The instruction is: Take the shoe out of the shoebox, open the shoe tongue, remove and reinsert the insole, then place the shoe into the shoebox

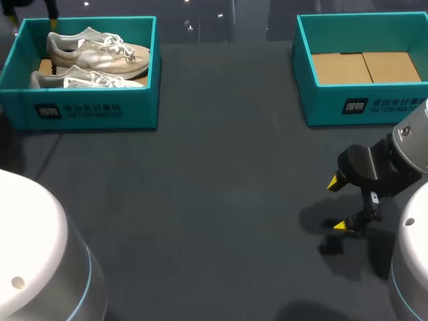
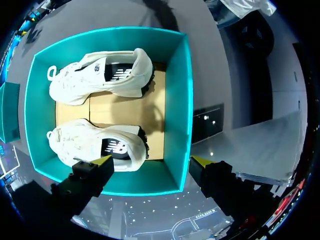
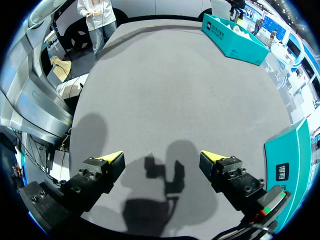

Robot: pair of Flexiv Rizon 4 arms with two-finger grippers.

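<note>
Two white sneakers lie side by side in the teal shoebox (image 1: pixel 90 110) at the far left of the table: one (image 1: pixel 100 50) toward the back, one (image 1: pixel 87 80) toward the front. From above, my left gripper (image 2: pixel 152 161) hangs open over this shoebox (image 2: pixel 177 100), near its wall at the heel ends. One of its fingertips (image 2: pixel 102 162) is by the heel of the back sneaker; the other sneaker (image 2: pixel 100 77) lies toward the front. My right gripper (image 1: pixel 340 204) is open and holds nothing, low over bare grey table at the right (image 3: pixel 162 157).
A second teal box (image 1: pixel 361 100) stands at the far right with only brown cardboard on its floor; its wall (image 3: pixel 292 160) is close beside my right gripper. Dark grey tabletop (image 1: pixel 221 187) stretches between the two boxes.
</note>
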